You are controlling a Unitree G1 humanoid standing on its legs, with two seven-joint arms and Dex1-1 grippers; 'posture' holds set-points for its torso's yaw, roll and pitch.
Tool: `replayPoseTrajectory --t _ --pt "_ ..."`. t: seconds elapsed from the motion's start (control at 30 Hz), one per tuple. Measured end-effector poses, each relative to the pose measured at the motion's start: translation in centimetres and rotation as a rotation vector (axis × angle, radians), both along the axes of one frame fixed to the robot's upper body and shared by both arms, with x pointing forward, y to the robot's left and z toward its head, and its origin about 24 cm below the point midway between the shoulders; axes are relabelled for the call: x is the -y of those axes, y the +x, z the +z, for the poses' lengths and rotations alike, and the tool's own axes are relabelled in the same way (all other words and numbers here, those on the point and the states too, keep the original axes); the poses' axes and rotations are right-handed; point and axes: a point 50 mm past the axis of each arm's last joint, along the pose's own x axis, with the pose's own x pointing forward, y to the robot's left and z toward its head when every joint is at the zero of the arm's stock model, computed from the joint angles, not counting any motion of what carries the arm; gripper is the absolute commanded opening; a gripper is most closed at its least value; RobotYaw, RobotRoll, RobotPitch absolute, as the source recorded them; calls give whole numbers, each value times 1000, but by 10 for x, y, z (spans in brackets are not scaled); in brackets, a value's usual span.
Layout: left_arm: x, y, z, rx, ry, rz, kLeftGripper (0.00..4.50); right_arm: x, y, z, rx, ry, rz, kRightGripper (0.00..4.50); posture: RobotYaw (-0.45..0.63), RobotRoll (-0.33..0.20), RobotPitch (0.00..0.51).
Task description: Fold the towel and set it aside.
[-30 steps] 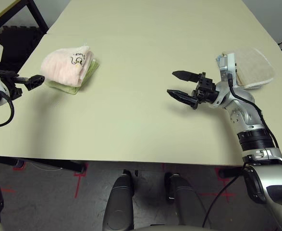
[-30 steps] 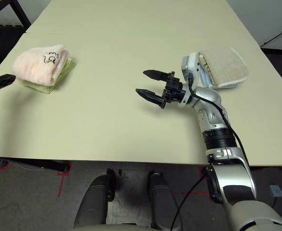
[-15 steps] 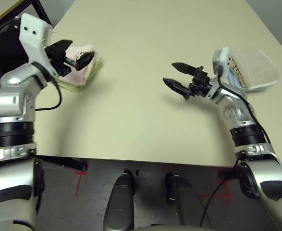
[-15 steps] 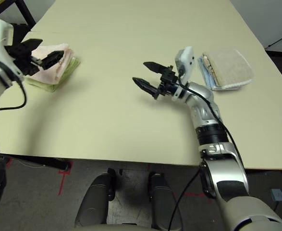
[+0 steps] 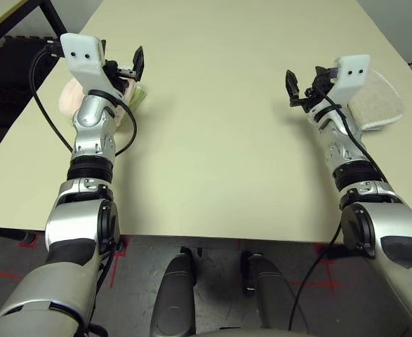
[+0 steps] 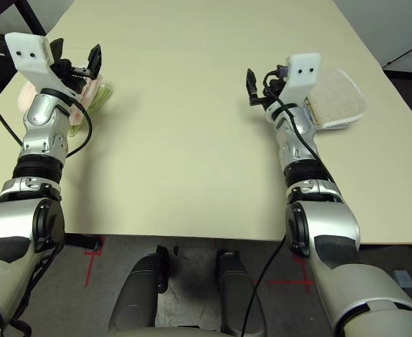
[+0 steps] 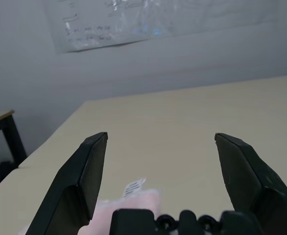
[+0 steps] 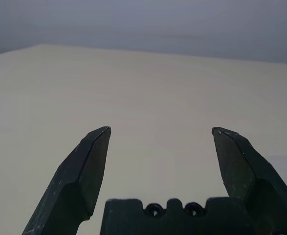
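Note:
The towel (image 5: 68, 100) lies folded at the table's far left, pale pink, on top of a folded light green towel (image 5: 140, 93). My left forearm crosses in front of it and hides its middle. In the left wrist view the towel (image 7: 142, 204) and its white tag (image 7: 134, 186) show just below the fingers. My left gripper (image 5: 125, 66) is held up above the towel, open, holding nothing, pointing away across the table. My right gripper (image 5: 304, 84) is raised over the right half of the table, open and empty; its fingers (image 8: 87, 166) stand wide apart.
A folded beige towel (image 5: 382, 105) lies at the far right, behind my right wrist. The cream table (image 5: 213, 140) stretches bare between my two arms. A dark table frame (image 5: 23, 17) stands at the far left, beyond the table's edge.
Both arms have swung so the forearms rise from the near edge. The left gripper came in from the left to above the towel. The right gripper turned away. Both stayed open.

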Motion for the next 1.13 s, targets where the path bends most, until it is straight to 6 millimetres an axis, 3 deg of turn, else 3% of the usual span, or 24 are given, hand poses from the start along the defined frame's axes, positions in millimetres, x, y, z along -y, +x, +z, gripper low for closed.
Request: replayPoseTrajectory --t 0.13,0.27,0.43,0.53,1.13 --pt "-21 -7 -1 -34 12 -7 4446 15 -3 -2 -18 -12 -15 4500 1 0 170" --pt "-36 -14 -23 -120 -10 23 4446 25 -6 -14 -56 10 -56 4500 0 0 173" --pt "-54 -23 -30 -111 -72 158 4446 35 -11 -23 -71 29 -110 4500 -1 0 167" --pt "-55 -26 -25 -65 -46 160 4446 36 -11 -23 -65 34 -112 4500 -10 0 167" --pt "-47 -30 -40 -128 17 -56 4446 39 -16 -32 -76 48 -65 4500 -10 0 177"
